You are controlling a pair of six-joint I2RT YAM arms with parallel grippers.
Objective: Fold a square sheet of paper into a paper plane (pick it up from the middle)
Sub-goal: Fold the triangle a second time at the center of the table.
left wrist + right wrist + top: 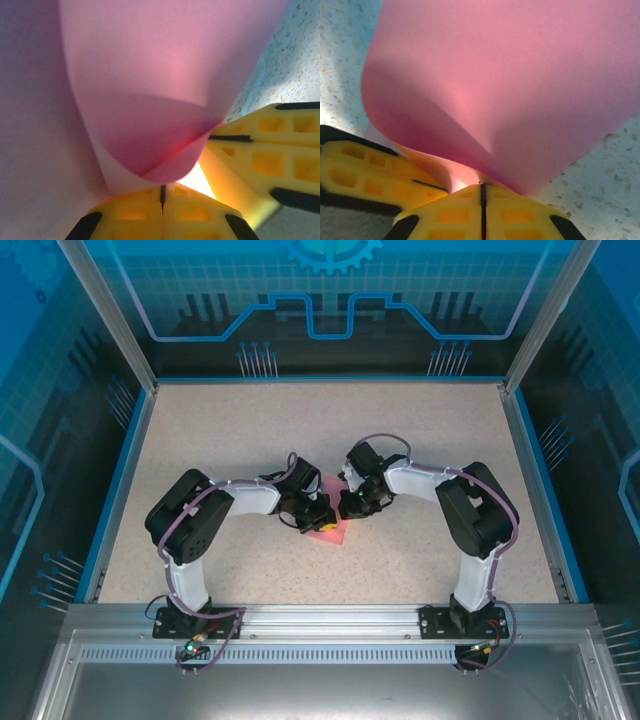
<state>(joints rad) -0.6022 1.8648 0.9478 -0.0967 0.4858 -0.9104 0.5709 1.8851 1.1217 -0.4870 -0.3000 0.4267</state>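
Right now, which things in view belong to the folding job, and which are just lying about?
Job: square sheet of paper, curled; left gripper and right gripper, both shut on it.
Not the job: speckled table, blue enclosure walls, metal rail.

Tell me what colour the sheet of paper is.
Plain pink-red paper, clearest in the right wrist view.

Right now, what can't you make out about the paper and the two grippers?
1. Top view: most of the square sheet of paper is hidden under the arms; its folds are too small to read.
2. Left wrist view: above the shut left gripper the sheet runs off the top and left edges.
3. Right wrist view: above the shut right gripper it runs off the top and right, so its overall shape is unknown.
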